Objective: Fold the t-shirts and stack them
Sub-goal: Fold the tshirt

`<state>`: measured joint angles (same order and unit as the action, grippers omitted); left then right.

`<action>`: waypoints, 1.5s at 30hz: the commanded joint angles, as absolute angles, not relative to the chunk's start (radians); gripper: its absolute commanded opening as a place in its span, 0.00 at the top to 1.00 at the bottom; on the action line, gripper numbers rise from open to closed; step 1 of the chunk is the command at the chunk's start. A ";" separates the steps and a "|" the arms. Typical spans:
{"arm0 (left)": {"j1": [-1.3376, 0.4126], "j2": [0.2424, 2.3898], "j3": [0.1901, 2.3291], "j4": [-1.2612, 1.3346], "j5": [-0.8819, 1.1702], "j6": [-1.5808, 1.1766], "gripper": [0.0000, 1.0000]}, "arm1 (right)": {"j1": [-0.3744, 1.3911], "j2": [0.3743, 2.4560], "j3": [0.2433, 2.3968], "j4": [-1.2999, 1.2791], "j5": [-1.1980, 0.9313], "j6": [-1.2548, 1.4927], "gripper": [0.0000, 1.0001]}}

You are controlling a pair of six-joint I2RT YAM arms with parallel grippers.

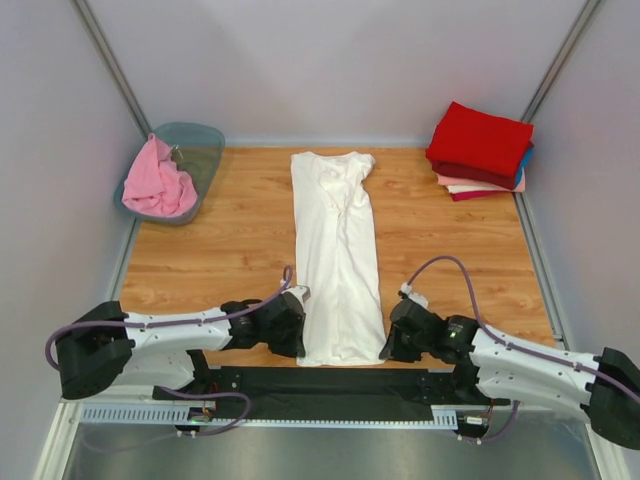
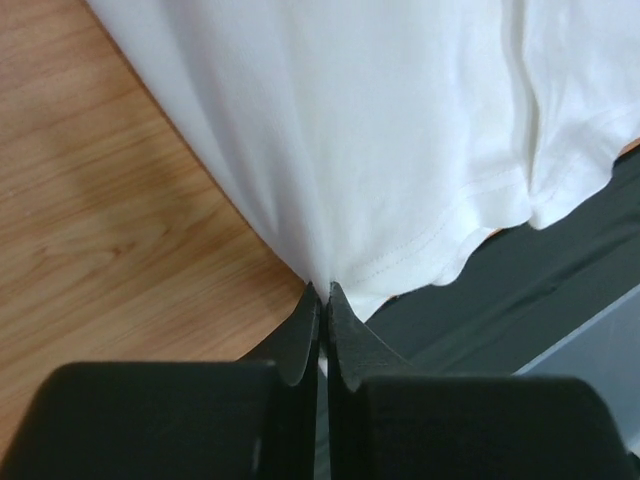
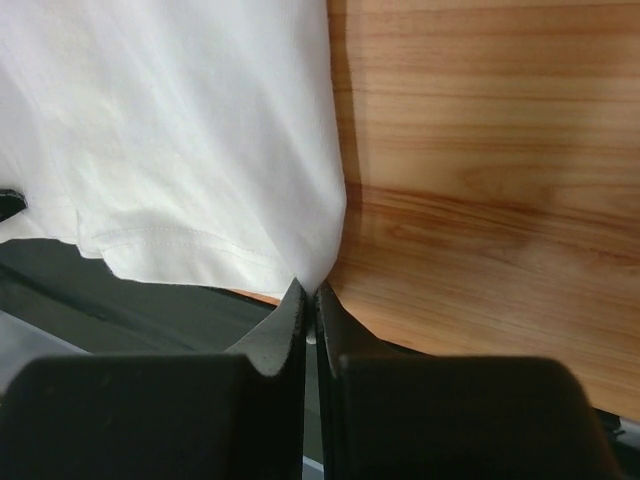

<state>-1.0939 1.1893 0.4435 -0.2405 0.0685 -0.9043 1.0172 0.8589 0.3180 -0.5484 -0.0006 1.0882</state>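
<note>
One white t-shirt (image 1: 338, 260): long narrow strip, centre of counter (image 1: 220, 250), collar at 12 o'clock, hem at 6. left fingers (image 2: 300, 345): pinched closed on the hem's 7 o'clock corner. right fingers (image 3: 280, 340): pinched closed on its 5 o'clock corner. pink t-shirt (image 1: 155, 185): in tub (image 1: 200, 150), 10 o'clock. folded stack (image 1: 480, 150), red on top: 2 o'clock.

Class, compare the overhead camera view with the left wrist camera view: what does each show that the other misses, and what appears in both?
Overhead only: a crumpled pink t-shirt in a translucent grey-green plastic tub, a folded stack of shirts with red on top, and the right gripper. Left wrist only: hem stitching, and fabric pinched between shut jaws. Both: the long white cotton t-shirt, the wooden tabletop, the left gripper at the shirt's near corner.
</note>
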 commanded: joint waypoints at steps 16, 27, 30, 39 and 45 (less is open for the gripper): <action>-1.042 1.184 0.956 -0.784 -0.135 -0.684 1.00 | 0.893 0.894 0.729 -0.718 0.245 0.859 1.00; -0.789 1.409 1.236 -0.775 -0.074 -0.488 1.00 | 0.643 1.202 0.994 -0.589 0.166 0.592 1.00; -0.724 1.506 1.333 -0.782 -0.043 -0.463 1.00 | 0.600 1.303 1.063 -0.569 0.130 0.562 1.00; -0.601 1.735 1.534 -0.804 0.018 -0.420 1.00 | 0.488 1.567 1.305 -0.584 0.057 0.495 1.00; -0.558 1.847 1.575 -0.798 0.044 -0.423 1.00 | 0.445 1.739 1.420 -0.606 0.015 0.500 1.00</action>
<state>-0.5747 1.8198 1.5398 -0.7891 0.0074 -0.4442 0.4591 1.6806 1.3537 -0.6098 0.0475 0.5220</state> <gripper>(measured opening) 0.008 0.015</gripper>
